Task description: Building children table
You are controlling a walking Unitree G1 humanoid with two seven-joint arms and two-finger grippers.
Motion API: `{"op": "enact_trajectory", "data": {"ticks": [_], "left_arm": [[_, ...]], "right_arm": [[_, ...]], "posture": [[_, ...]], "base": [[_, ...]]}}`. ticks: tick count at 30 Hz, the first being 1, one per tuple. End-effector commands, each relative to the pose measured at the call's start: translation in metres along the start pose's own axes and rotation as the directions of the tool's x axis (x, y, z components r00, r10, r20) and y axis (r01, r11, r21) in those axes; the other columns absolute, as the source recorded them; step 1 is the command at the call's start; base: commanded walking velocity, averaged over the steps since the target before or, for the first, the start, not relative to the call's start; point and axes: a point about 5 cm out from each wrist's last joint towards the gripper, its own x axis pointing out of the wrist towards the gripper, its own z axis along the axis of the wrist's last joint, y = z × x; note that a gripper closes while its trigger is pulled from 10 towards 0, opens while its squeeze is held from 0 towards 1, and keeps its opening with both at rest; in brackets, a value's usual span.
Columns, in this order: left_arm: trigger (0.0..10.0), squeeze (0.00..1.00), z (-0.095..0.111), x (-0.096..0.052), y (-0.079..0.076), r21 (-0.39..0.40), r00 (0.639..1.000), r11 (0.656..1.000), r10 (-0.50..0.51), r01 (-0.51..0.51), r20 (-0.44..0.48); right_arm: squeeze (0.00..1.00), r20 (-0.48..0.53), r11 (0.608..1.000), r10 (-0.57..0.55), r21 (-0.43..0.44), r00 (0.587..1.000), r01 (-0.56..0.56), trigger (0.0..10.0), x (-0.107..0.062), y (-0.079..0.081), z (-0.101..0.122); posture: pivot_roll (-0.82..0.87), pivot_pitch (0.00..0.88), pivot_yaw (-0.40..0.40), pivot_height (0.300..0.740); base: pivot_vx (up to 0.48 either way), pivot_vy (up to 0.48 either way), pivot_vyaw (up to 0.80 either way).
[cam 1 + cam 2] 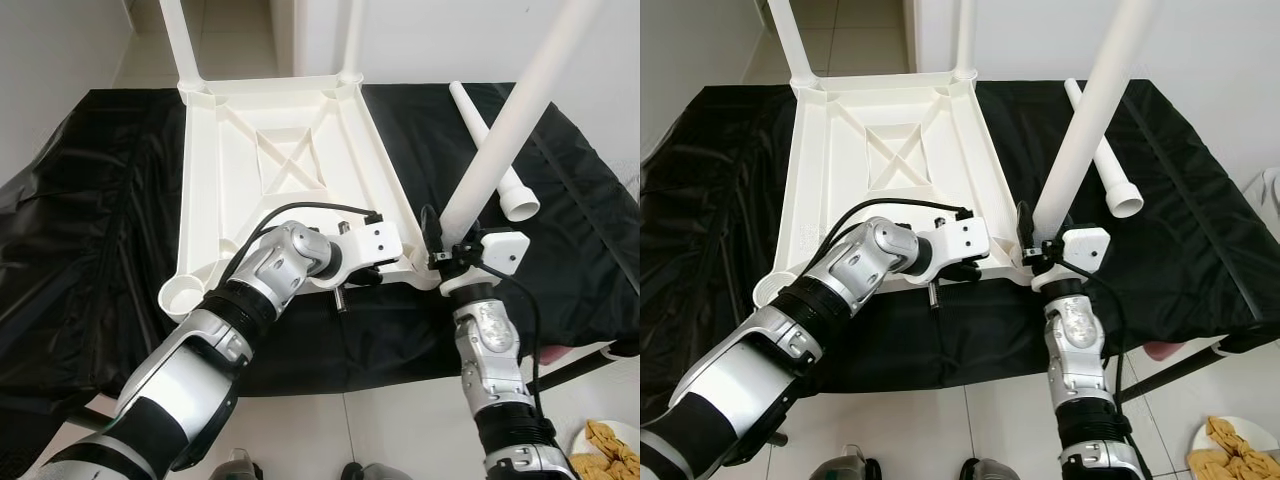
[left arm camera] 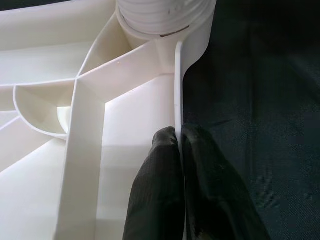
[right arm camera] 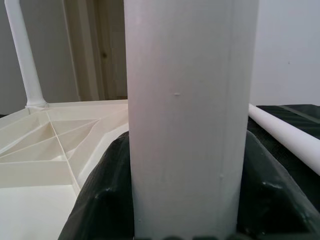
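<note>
A white tabletop (image 1: 280,160) lies upside down on a black cloth (image 1: 90,250), two legs already standing at its far corners. The left gripper (image 2: 179,150) pinches the near rim (fingers closed on the thin wall). The right gripper (image 1: 443,250) clasps a leg (image 1: 505,140) at the near right corner socket, not yet screwed in. A spare leg (image 1: 492,150) lies beside.

Tabletop (image 1: 270,180) upside down on bench (image 1: 90,250), spanning far edge to near edge, left of centre. Two legs (image 1: 178,40) upright at its far corners. Third leg (image 1: 505,135) stands at its near right corner, tilted right. Loose leg (image 1: 492,150) lies on bench right of tabletop, toward far right corner.
</note>
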Motion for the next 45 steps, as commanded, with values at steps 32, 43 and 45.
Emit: {"op": "enact_trajectory", "data": {"ticks": [32, 43, 45], "left_arm": [[10.0, 0.00, 0.021, -0.017, 0.020, 0.066, 0.992, 0.990, 0.119, -0.122, 0.042], [10.0, 0.00, 0.021, -0.018, 0.021, 0.066, 0.992, 0.990, 0.122, -0.124, 0.042], [10.0, 0.00, 0.021, -0.018, 0.021, 0.066, 0.992, 0.990, 0.121, -0.124, 0.043]], "right_arm": [[0.00, -0.391, 0.829, -0.550, -0.366, 0.738, 0.424, 10.0, -0.074, -0.041, -0.081], [0.00, -0.268, 0.893, -0.439, -0.236, 0.858, 0.383, 10.0, -0.088, -0.036, -0.064], [0.00, -0.264, 0.898, -0.428, -0.235, 0.864, 0.373, 10.0, -0.091, -0.035, -0.064]], "posture": [[0.03, 0.090, 0.023, 0.740], [0.03, 0.097, 0.025, 0.740], [0.03, 0.097, 0.025, 0.740]], "base": [[0.000, 0.000, 0.00], [0.000, 0.000, 0.00], [0.000, 0.000, 0.00]]}}
